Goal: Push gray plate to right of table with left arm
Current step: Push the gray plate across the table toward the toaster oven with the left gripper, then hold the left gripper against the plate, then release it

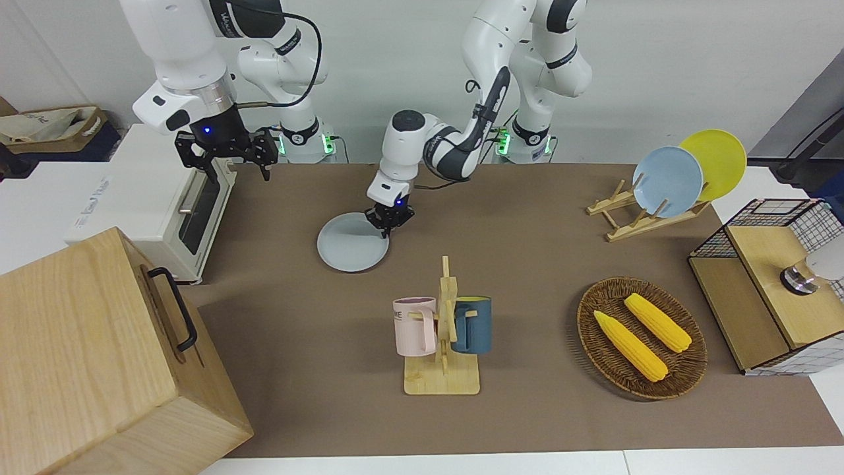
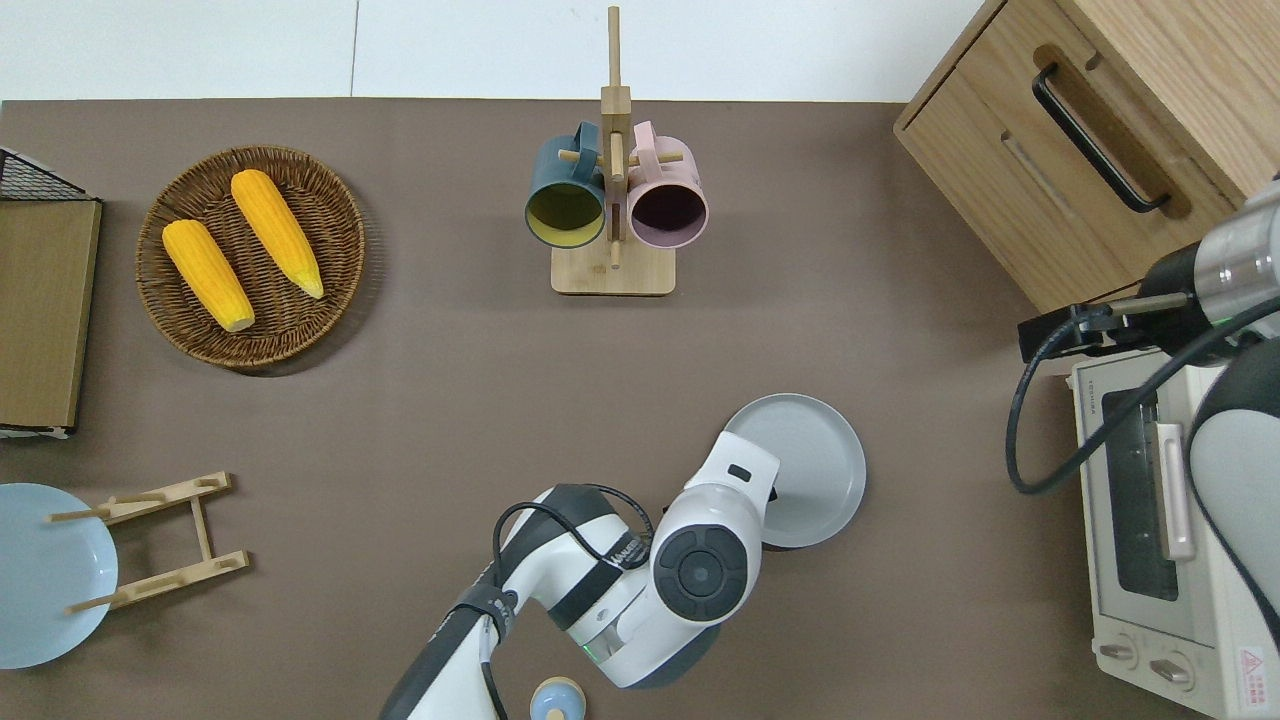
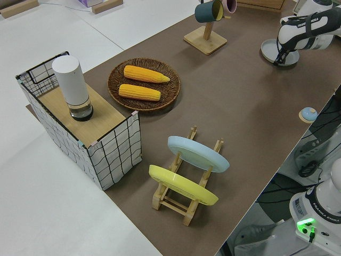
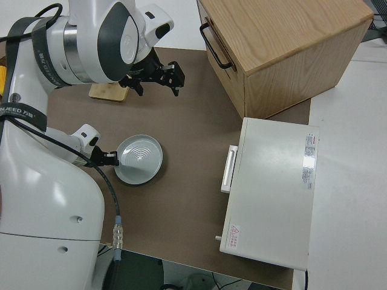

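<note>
The gray plate (image 1: pixel 349 252) (image 2: pixel 808 462) (image 4: pixel 139 159) lies flat on the brown table (image 1: pixel 527 264), nearer to the robots than the mug rack and toward the right arm's end. My left gripper (image 1: pixel 389 222) (image 4: pixel 107 158) is shut and points down. Its tips rest at the plate's rim, on the side toward the left arm's end. In the overhead view the left wrist (image 2: pixel 705 570) hides that contact. My right gripper (image 1: pixel 227 155) is parked and open.
A white toaster oven (image 2: pixel 1160 520) and a wooden cabinet (image 2: pixel 1090 130) stand at the right arm's end. A mug rack (image 2: pixel 612 200) holds two mugs. A wicker basket (image 1: pixel 643 338) holds corn, beside a plate rack (image 1: pixel 666 185). A small blue knob (image 2: pixel 557 700) lies near the robots.
</note>
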Robot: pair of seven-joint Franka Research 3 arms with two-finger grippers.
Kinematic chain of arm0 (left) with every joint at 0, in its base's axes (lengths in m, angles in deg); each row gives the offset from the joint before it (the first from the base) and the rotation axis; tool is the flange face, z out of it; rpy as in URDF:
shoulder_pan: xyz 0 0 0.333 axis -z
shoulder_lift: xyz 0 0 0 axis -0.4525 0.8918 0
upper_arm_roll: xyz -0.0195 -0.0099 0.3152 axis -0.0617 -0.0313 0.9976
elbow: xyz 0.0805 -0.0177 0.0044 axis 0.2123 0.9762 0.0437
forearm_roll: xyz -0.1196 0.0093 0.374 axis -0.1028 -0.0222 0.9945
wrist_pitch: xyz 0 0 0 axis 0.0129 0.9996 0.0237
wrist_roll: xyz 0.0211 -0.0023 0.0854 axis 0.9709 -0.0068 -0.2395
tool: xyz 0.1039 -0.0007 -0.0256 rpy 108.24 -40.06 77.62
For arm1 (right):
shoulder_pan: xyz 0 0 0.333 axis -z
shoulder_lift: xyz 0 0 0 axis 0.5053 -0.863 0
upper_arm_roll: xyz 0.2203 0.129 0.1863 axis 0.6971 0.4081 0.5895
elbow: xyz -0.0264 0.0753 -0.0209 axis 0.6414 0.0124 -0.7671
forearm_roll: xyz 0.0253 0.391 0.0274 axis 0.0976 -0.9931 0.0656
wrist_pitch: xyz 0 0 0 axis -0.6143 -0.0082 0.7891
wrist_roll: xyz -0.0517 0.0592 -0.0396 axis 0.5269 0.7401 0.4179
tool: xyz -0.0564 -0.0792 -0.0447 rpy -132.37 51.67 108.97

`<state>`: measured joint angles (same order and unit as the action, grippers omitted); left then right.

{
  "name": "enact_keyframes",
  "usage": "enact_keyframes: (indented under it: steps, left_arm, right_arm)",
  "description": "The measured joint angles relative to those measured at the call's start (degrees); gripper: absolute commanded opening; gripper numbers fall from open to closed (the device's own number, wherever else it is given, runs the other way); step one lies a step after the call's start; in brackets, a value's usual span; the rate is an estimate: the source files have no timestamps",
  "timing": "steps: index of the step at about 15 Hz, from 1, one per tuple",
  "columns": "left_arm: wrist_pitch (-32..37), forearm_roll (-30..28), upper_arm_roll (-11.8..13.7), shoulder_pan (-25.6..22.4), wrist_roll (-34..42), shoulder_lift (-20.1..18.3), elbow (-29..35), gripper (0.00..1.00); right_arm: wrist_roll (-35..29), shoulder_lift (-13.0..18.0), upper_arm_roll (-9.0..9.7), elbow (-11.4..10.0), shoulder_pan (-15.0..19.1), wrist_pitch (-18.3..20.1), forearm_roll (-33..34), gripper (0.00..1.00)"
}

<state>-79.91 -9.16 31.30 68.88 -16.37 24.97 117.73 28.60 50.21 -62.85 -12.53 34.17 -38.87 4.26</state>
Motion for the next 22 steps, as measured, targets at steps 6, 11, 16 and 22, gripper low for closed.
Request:
enact_keyframes:
  steps: [6, 11, 16, 22]
  left_arm:
    - [0.0, 3.6, -0.2, 3.3, -6.3, 4.1, -5.8, 0.0]
    - [0.0, 3.6, -0.1, 3.7, -6.5, 5.3, -7.0, 0.99]
    - [0.0, 3.6, 0.0, 3.5, -6.7, 6.3, -8.7, 0.99]
    - [1.4, 3.6, 0.1, 3.5, -6.8, 6.3, -8.9, 0.99]
  right_arm:
    - [0.0, 0.0, 0.0, 0.0, 0.0, 0.0, 0.0, 0.983]
    - [0.0, 0.0, 0.0, 0.0, 0.0, 0.0, 0.0, 0.983]
    - [0.0, 0.0, 0.0, 0.0, 0.0, 0.0, 0.0, 0.983]
    - [0.0, 0.0, 0.0, 0.0, 0.0, 0.0, 0.0, 0.983]
